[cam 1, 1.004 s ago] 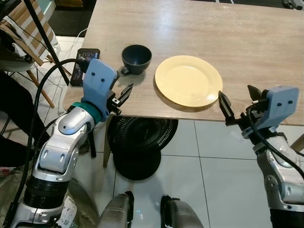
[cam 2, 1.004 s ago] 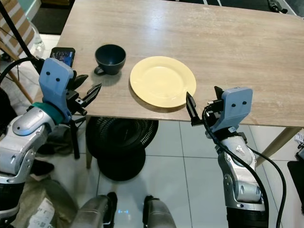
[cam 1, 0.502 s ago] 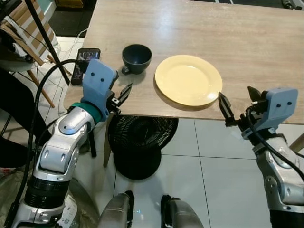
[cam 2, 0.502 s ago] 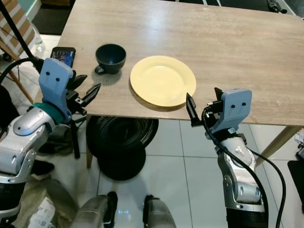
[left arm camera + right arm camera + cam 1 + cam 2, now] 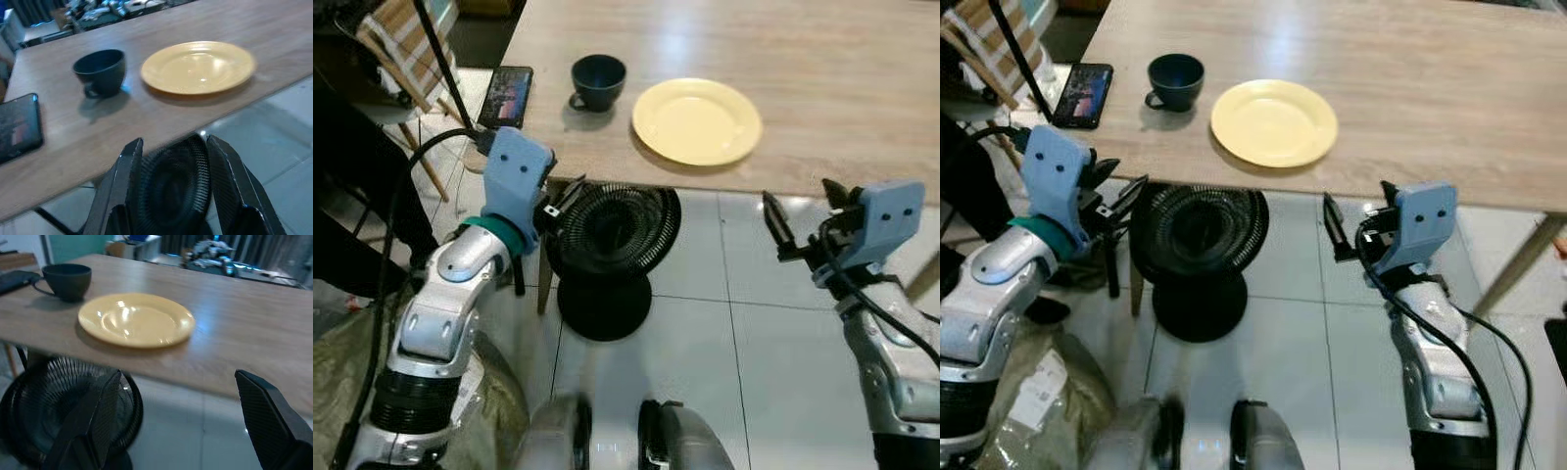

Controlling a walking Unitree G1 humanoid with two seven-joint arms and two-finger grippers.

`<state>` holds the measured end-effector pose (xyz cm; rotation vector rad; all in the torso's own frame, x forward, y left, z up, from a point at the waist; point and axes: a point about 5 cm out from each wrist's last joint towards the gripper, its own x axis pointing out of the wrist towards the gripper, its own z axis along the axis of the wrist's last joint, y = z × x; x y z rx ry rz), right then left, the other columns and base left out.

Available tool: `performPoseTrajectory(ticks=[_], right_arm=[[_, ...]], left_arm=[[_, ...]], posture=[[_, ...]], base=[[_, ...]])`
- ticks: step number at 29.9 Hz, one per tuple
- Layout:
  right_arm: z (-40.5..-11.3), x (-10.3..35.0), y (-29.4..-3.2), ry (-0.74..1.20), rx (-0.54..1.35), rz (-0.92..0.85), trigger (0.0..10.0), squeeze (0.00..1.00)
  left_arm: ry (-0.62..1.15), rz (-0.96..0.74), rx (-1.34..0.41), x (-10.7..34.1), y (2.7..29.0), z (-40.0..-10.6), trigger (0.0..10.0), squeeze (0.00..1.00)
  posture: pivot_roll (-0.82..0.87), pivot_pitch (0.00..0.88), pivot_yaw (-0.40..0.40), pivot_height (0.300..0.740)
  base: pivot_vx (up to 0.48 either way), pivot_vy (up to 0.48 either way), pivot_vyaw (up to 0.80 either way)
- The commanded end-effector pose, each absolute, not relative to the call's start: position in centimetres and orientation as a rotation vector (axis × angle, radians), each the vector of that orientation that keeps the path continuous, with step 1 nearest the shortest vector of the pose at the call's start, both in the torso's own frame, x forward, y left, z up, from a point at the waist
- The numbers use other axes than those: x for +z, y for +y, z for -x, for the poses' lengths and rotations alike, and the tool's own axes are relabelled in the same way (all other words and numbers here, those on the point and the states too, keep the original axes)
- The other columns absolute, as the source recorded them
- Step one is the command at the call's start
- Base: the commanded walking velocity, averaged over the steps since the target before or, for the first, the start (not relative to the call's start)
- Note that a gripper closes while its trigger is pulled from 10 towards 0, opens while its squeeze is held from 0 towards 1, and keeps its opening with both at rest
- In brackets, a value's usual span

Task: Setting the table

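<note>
Desk: a light wooden desk (image 5: 822, 88) with a pale grain carries the tableware near its front edge.
Plate: a round pale-yellow plate (image 5: 697, 120) lies flat on the desk, close to the front edge.
Cup: a dark blue-grey cup with a small handle (image 5: 598, 80) stands upright just beside the plate, on the robot's left of it, not touching it.
Phone: a black smartphone with a lit screen (image 5: 506, 96) lies flat near the desk's left edge, to the left of the cup.
Left tool: the left tool (image 5: 561, 201) hangs in front of the desk edge and above it, fingers spread apart and empty.
Right tool: the right tool (image 5: 800, 217) is held over the floor in front of the desk, fingers wide apart, grasping nothing.
Fan: a black round wire-grille fan (image 5: 610, 245) stands on the white tiled floor (image 5: 744, 343) under the desk edge.
</note>
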<state>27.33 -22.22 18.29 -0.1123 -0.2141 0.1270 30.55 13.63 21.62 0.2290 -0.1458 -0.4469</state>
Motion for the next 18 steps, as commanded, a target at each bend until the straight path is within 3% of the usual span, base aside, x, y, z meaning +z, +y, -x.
performPoseTrajectory(ticks=[1,18], right_arm=[[-27.15,17.70,-22.18,-0.192,0.123,0.110,10.0,0.00],[-27.17,17.72,-22.26,-0.197,0.113,0.110,10.0,0.00]], left_arm=[[-0.121,-0.229,-0.446,20.96,13.87,-30.49,10.0,0.00],[-0.129,-0.231,-0.453,21.17,13.73,-30.67,10.0,0.00]], posture=[[0.01,0.090,0.023,0.740],[0.01,0.087,0.029,0.740]], base=[[-0.428,0.000,0.00],[-0.420,0.000,0.00]])
